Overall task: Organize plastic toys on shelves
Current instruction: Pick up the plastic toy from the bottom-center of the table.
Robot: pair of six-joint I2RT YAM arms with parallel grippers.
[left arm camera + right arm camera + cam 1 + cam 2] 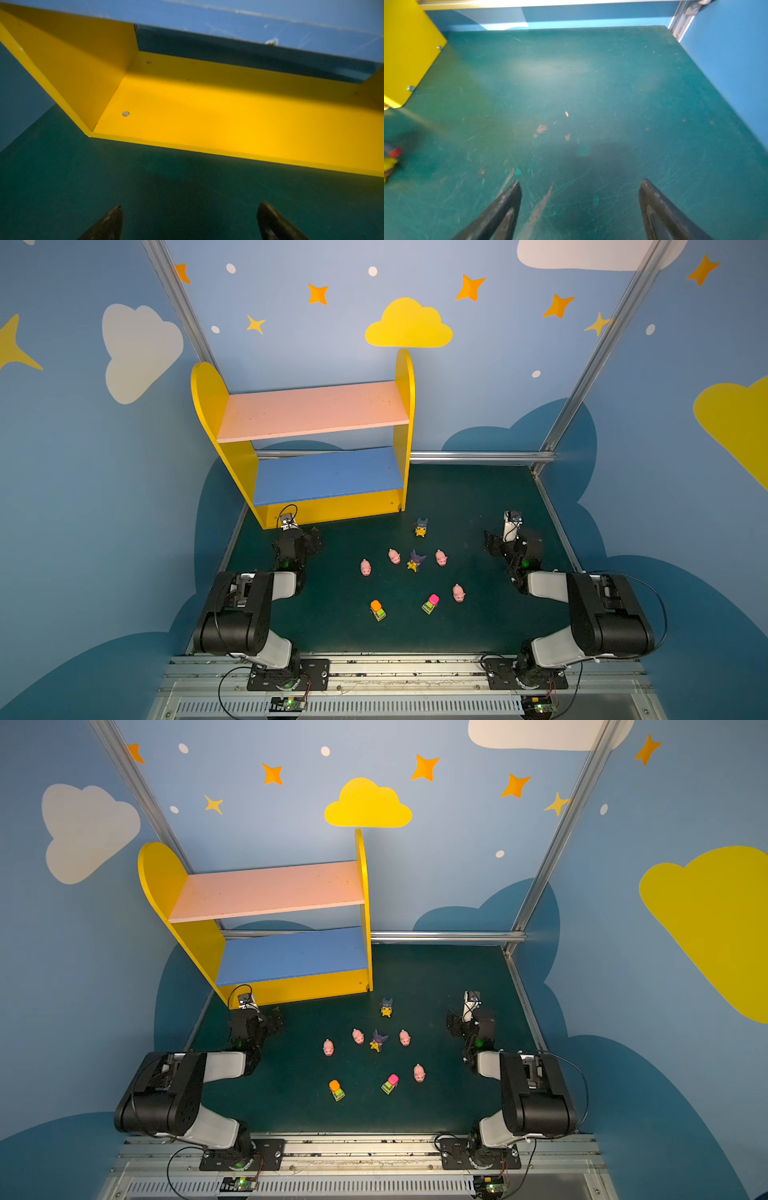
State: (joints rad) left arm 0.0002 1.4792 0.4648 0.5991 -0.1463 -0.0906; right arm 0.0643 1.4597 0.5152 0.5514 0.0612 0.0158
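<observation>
Organizing the plastic toys, at the table's (pixel 478 497) left edge: the left gripper (pixel 190 208) faces the yellow base of the shelves (pixel 332 508), its jaws spread wide and holding nothing. The shelves stand at the far left corner, with the pink upper board (pixel 311 410) above the blue lower board (pixel 328 477).

All eight toys are on the table's middle, apart from one another. The leftmost pig (pixel 365 567) comes first, with the orange-topped car (pixel 377 610) nearer the front edge. Then come a second pig (pixel 394 556) and, just beside it, a spiky-headed yellow figure (pixel 415 561). Another yellow figure (pixel 421 527) stands nearer the shelves. The pink-topped car (pixel 430 604) sits toward the front, with a third pig (pixel 441 558) and a fourth pig (pixel 458 593) to its right.

Near the right edge, the right gripper (pixel 580 182) is over bare table, jaws likewise spread and empty.
</observation>
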